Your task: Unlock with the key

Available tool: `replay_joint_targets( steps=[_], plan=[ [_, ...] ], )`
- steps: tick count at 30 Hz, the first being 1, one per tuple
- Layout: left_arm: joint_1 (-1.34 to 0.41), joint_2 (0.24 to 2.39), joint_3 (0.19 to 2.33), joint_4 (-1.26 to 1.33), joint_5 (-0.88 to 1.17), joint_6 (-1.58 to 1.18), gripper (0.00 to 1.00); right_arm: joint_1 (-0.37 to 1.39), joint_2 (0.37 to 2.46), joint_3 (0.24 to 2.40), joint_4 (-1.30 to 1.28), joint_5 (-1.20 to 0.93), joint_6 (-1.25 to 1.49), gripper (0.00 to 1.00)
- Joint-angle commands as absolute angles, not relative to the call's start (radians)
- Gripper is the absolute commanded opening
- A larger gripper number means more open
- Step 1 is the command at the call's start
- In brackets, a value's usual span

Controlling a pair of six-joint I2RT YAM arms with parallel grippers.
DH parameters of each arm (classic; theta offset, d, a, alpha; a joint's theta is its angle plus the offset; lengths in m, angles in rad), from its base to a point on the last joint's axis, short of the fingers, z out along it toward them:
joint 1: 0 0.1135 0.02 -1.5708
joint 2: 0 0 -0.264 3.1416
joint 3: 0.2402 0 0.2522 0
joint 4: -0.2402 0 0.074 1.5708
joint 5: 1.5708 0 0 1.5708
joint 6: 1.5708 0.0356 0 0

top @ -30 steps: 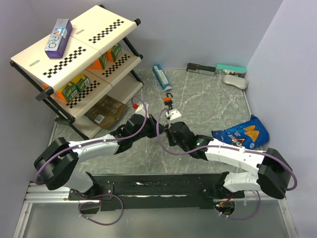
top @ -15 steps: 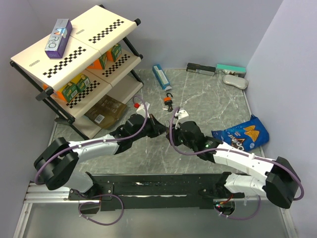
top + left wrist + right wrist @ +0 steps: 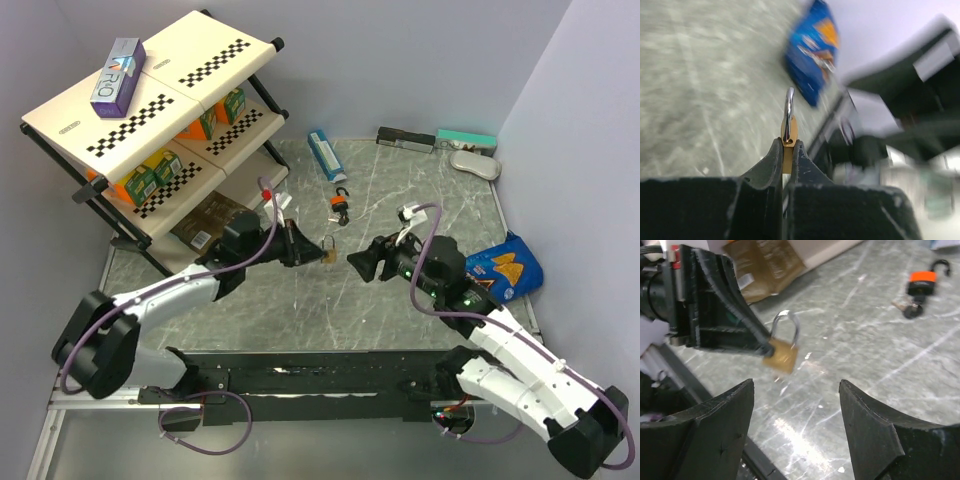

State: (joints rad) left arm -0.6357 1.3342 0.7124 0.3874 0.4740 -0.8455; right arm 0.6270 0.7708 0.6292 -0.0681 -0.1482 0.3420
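While looking down from above, find the left end effector (image 3: pixel 316 251) pinched shut on the small brass padlock (image 3: pixel 328 256), lifted off the worktop (image 3: pixel 420 200). Find the right end effector (image 3: pixel 362 265) just beside it, spread wide, holding nothing. Spot the key (image 3: pixel 343 213) beyond both, lying at the orange padlock (image 3: pixel 342 203). Count green juice cartons (image 3: pixel 150 180) on the shelf rack (image 3: pixel 255 185), with a blue box (image 3: pixel 118 75) on top. Through the left wrist, see the shackle and brass body poking above clamped fingers. Through the right wrist, see the key touching the orange padlock's base; cannot tell whether inserted. Judge the step as grasping: send the empty right end effector to the brass padlock and grip it squarely.
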Motion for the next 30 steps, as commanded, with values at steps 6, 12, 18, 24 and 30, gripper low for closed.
replay_joint_targets(
  steps=[6,12,18,24,30],
  plan=[
    [-0.618,1.17,0.808,0.1,0.937,-0.465,0.01,0.586,0.851,0.788,-0.026,-0.492,0.285,0.75],
    [-0.618,1.166,0.842,-0.044,0.951,-0.334,0.01,0.597,0.92,0.801,0.043,-0.589,0.305,0.72],
    [-0.615,1.17,0.836,-0.04,0.936,-0.328,0.01,0.655,0.968,0.81,0.058,-0.595,0.296,0.7],
    [-0.609,1.157,0.824,-0.021,0.916,-0.341,0.01,0.695,1.031,0.839,0.011,-0.572,0.256,0.68],
    [-0.607,1.146,0.815,-0.008,0.908,-0.359,0.01,0.706,1.049,0.847,-0.029,-0.581,0.244,0.61]
  ],
)
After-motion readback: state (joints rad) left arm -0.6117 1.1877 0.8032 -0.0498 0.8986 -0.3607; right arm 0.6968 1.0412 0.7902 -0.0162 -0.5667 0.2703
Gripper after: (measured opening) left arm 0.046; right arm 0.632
